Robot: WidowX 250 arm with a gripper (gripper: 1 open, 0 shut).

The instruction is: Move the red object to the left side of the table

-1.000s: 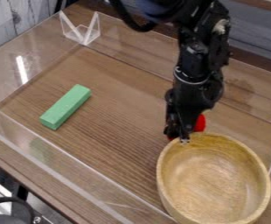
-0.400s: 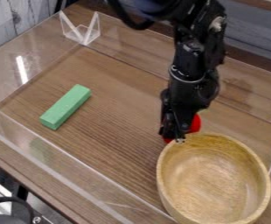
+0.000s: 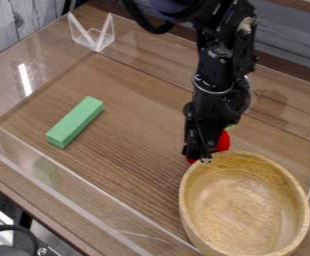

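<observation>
red object [image 3: 217,139]: 1 | green block [image 3: 74,121]: 1 | wooden bowl [image 3: 246,208]: 1

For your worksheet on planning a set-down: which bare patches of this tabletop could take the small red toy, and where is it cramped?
Free: bare wood between the green block and the gripper, and the far-left corner by the acrylic wall. Cramped: the right front, where the wooden bowl meets the red toy.

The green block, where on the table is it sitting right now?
The green block lies flat on the left part of the table in the camera view, alone near the clear wall, well apart from the gripper and the wooden bowl at right.
</observation>
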